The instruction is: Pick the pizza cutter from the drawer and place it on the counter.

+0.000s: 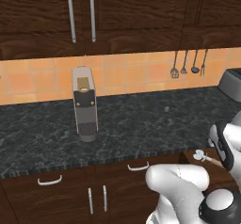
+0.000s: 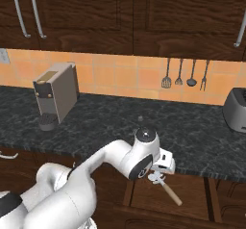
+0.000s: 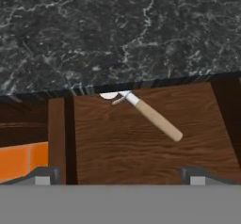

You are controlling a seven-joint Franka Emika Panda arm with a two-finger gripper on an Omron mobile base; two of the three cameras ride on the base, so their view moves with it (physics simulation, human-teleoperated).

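The pizza cutter [image 3: 155, 118] lies flat on the floor of the open drawer [image 3: 141, 152]. Its tan handle points away from the counter edge and its whitish wheel [image 3: 109, 96] is half tucked under that edge. My gripper [image 3: 121, 178] hangs above the drawer, open, with nothing between its fingertips [image 3: 44, 176], and is apart from the cutter. In the right base view the gripper [image 2: 161, 170] sits just over the cutter [image 2: 166, 188] and the drawer [image 2: 197, 194]. The cutter [image 1: 205, 158] also shows beside my arm in the left base view. The black marbled counter [image 1: 141, 124] runs above.
A coffee machine [image 1: 85, 104] stands on the counter at the left, and a toaster [image 2: 236, 108] at the far right. Dark utensils [image 2: 185, 74] hang in a row on the orange tiled wall. Closed lower cabinet doors with handles [image 1: 49, 180] sit left of the drawer.
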